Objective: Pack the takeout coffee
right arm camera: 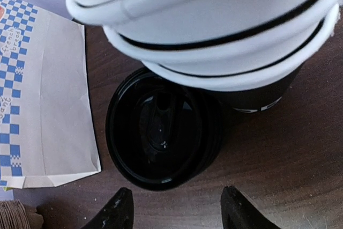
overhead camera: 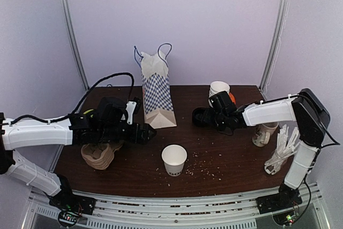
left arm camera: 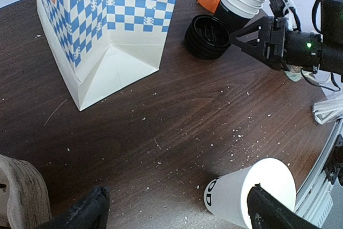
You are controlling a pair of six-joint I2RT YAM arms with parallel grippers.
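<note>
Reaching toward the stack of round black plastic lids [right arm camera: 161, 132], the right tool [right arm camera: 177, 208] is hovering spread (nothing pinched yet); the left tool [left arm camera: 179, 207] is gaping beside the lidless white paper cup [overhead camera: 174, 159] on the counter [overhead camera: 230, 167]. Next, I'd judge, comes pinching one lid free.

**One high overview, two close wrist views**

The top camera hangs high at the near side and looks forward and down over the whole counter [overhead camera: 225, 154]; it is the farthest view. The left wrist camera rides low over the counter at middle range, looking past the left gripper [left arm camera: 179, 215] towards the far right side. The right wrist camera looks steeply down from very near, past the right gripper [right arm camera: 177, 210]. Its frame is filled by the stack of black lids [right arm camera: 161, 130] and the stacked cups [right arm camera: 214, 30]. All three views share the lids and the checked paper bag [overhead camera: 157, 97]. The top and left wrist views also share the white paper cup [left arm camera: 246, 194].
</note>
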